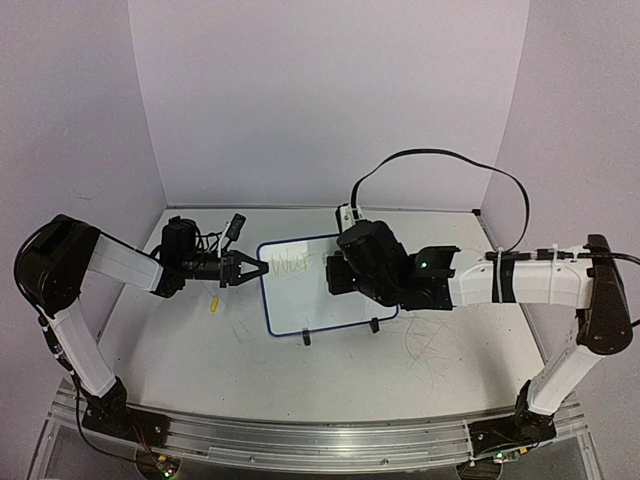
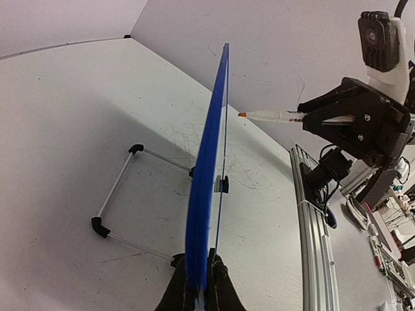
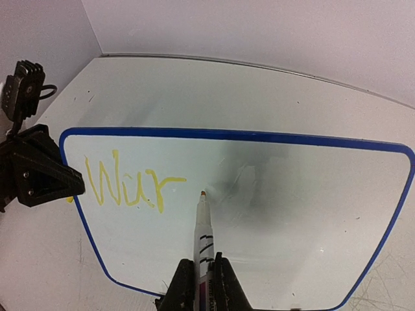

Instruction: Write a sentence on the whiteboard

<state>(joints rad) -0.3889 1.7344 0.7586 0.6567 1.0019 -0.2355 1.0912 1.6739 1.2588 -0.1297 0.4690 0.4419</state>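
Note:
The whiteboard (image 1: 322, 300), white with a thin blue frame, stands tilted mid-table. One yellow-green word of the sentence (image 3: 126, 184), reading like "Wur", sits at its top left; it also shows faintly in the top view (image 1: 292, 266). My left gripper (image 1: 256, 268) is shut on the board's left edge, which shows edge-on in the left wrist view (image 2: 206, 194) between my fingers (image 2: 200, 275). My right gripper (image 3: 203, 280) is shut on a white marker (image 3: 203, 227). The marker's tip is just right of the last stroke, at or very near the board.
A small yellow cap (image 1: 214, 304) lies on the table left of the board. The board's black feet (image 1: 306, 338) rest in front, its wire stand (image 2: 117, 188) behind. A black cable (image 1: 450, 158) loops over the right arm. Walls close off the back and sides.

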